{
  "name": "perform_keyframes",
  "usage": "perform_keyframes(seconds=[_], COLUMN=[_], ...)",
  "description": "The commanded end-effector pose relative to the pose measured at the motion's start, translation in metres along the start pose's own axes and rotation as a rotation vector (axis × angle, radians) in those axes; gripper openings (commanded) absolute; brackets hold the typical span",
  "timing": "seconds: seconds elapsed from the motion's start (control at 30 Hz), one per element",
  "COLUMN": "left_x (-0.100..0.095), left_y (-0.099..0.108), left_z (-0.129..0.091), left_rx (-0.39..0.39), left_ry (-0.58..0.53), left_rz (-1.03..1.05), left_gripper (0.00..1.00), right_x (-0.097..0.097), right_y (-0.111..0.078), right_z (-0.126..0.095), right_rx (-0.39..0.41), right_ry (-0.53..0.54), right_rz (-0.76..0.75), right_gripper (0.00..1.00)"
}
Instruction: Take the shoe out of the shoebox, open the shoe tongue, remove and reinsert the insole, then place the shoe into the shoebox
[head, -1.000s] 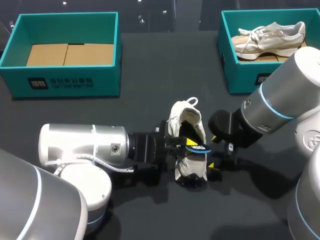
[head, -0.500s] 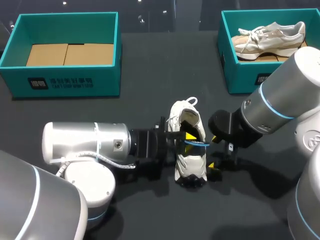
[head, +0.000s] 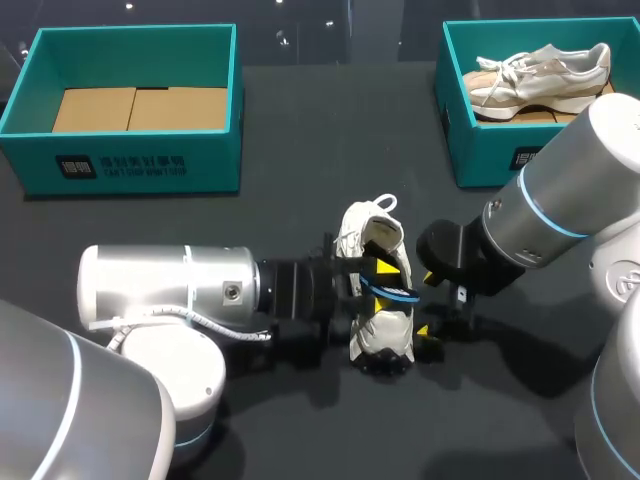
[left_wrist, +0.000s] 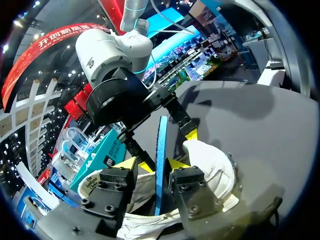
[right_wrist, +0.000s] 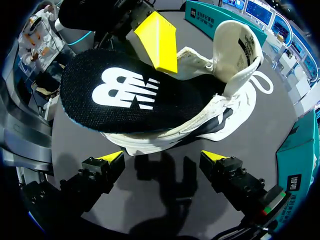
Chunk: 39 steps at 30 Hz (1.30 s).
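A white shoe (head: 378, 318) lies on the dark table at the middle, toe away from me. Its insole (head: 394, 292), black on top with a blue edge, sticks out of the shoe's opening. My left gripper (head: 377, 272) is partly open at the opening. In the left wrist view the insole (left_wrist: 161, 150) stands edge-on between the yellow tips of my left gripper (left_wrist: 154, 164), with a gap at one side. My right gripper (head: 426, 304) stands open just right of the shoe. In the right wrist view the shoe (right_wrist: 220, 107) and insole (right_wrist: 130, 92) lie ahead of my right gripper (right_wrist: 162, 157), which holds nothing.
A teal shoebox (head: 230, 110) with a bare cardboard floor stands at the back left. A second teal shoebox (head: 455, 130) at the back right holds another pale shoe (head: 540, 70). Dark table stretches between the boxes and in front of the shoe.
My left gripper's fingers have spread apart and let go of the insole, which now rests slightly lower in the shoe. The right arm has kept still.
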<state>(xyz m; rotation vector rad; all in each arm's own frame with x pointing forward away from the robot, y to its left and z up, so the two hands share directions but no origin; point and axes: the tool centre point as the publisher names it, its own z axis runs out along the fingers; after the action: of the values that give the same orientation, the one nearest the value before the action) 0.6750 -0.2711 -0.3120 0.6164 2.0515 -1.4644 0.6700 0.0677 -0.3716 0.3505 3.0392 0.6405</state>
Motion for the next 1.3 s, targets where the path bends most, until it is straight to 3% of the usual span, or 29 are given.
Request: perform_keyframes(seconds=[0.03,0.1,0.17,0.6,0.73,0.83,0.97,1.1,1.2,1.27,1.3], left_x=[0.001,0.002,0.002,0.002,0.001,0.002,0.002,0.003,0.006,0.008,0.010], left_y=[-0.005,-0.005,-0.004,0.037,0.033,0.023,0.013,0.004,0.001,0.004,0.007], left_z=[-0.005,-0.004,-0.002,0.007,0.002,-0.003,-0.008,-0.011,-0.011,-0.008,-0.006], left_rx=[0.014,0.018,0.017,-0.054,-0.051,-0.040,-0.027,-0.008,-0.004,-0.014,-0.025], left_ry=[0.007,0.012,0.018,0.005,0.014,0.026,0.034,0.049,0.070,0.093,0.106], left_rz=[-0.002,-0.003,0.001,0.031,0.018,0.014,0.015,0.025,0.035,0.031,0.035], left_gripper=[0.31,0.20,0.00,0.00,0.00,0.37,0.39,0.32,0.17,0.02,0.00], right_x=[0.001,0.001,0.001,0.001,0.001,0.001,0.001,0.001,0.001,0.001,0.001], right_y=[-0.001,-0.001,-0.001,-0.001,-0.001,-0.001,-0.001,-0.001,-0.001,-0.001,-0.001], right_z=[0.000,0.000,0.000,0.000,0.000,0.000,0.000,0.000,0.000,0.000,0.000], right_rx=[0.000,0.000,0.000,0.000,0.000,0.000,0.000,0.000,0.000,0.000,0.000], right_ry=[-0.003,-0.003,-0.003,-0.003,-0.003,-0.003,-0.003,-0.003,-0.003,-0.003,-0.003], right_rz=[0.000,0.000,0.000,0.000,0.000,0.000,0.000,0.000,0.000,0.000,0.000], right_gripper=[1.00,1.00,1.00,1.00,1.00,1.00,1.00,1.00,1.00,1.00,1.00])
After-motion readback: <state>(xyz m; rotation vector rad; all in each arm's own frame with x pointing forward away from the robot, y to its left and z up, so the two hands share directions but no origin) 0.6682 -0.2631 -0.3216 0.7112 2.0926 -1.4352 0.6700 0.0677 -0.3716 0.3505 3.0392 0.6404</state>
